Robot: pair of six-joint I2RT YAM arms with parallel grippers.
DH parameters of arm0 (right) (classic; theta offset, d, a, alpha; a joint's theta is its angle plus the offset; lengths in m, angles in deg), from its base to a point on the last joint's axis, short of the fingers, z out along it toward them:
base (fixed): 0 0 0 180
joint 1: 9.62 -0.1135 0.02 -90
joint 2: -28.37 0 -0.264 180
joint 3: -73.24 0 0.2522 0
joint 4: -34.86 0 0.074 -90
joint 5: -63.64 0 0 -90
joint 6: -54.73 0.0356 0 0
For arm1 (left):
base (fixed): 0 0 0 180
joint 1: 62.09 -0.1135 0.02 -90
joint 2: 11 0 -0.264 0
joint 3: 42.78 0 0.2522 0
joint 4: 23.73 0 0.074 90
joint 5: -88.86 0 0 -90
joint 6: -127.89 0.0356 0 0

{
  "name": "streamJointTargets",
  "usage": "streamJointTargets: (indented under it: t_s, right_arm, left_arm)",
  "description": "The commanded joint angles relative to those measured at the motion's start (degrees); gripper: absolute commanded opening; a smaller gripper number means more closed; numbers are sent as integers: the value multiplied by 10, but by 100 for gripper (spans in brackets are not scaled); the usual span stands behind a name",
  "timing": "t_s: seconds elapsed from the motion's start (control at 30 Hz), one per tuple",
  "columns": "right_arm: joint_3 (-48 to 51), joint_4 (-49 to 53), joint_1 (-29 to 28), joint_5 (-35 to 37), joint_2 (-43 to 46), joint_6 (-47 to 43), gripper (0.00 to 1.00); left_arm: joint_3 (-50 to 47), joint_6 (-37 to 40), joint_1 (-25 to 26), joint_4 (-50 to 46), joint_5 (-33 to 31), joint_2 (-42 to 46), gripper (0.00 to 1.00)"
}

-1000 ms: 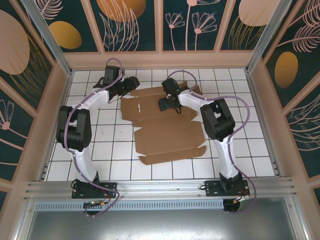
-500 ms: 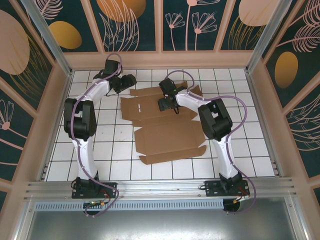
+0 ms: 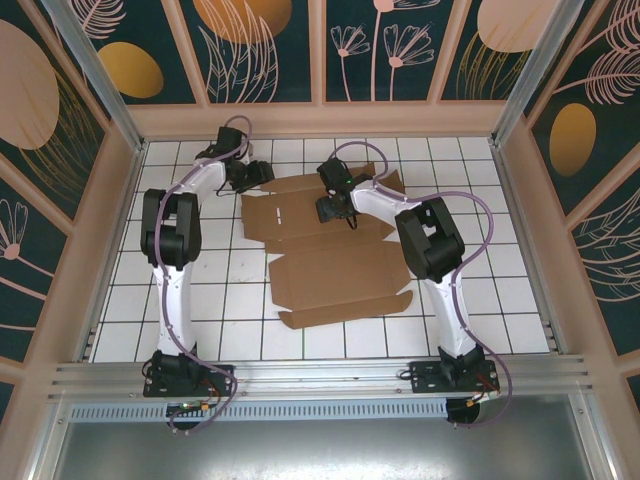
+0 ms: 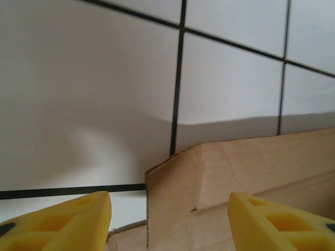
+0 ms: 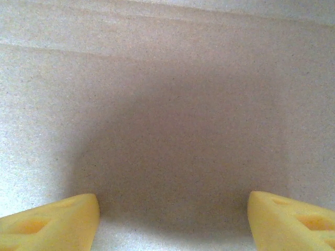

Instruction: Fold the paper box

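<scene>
**Table**: white tiles with dark joints, walled on three sides. Both arm bases are bolted at 6 o'clock.

**Paper box**: brown cardboard, an unfolded die-cut sheet lying flat at the table's centre and running toward 12 o'clock.
- The near flap edge, toward 6 o'clock, has small tabs at its corners.
- Two short slots show in the far-left panel.
- The right arm covers the sheet's 1 o'clock part, so the outline there is hard to follow.

**Right gripper**: over the far half of the sheet, toward 12 o'clock.
- From above, the wrist hides its tips.
- In its own camera the right gripper has its yellow fingertips set wide apart with nothing between them.
- The fingertips are cut off by the lower edge of that view.
- Shadowed cardboard lies close ahead; contact cannot be judged.

**Left gripper**: at the sheet's far-left corner, about 11 o'clock.
- In its own camera the left gripper has its fingers spread.
- A cardboard corner shows in the gap, with tile beyond.
- Whether that corner is lifted or touched cannot be told.
</scene>
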Motion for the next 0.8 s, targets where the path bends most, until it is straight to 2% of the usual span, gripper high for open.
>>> streamJointTargets:
  t_s: [0.0,0.17,0.3,0.77]
  right_arm:
    - [34,56,-2,21,-33,3,75]
    - [41,53,-4,21,-33,5,71]
    - [45,50,-4,18,-33,6,66]
    - [46,55,-4,21,-39,7,64]
  left_arm:
    - [17,4,-4,-7,22,-16,61]
    - [18,-3,-5,10,30,-16,57]
    - [9,-14,-4,33,60,-12,54]
    - [-34,-81,0,130,162,9,52]
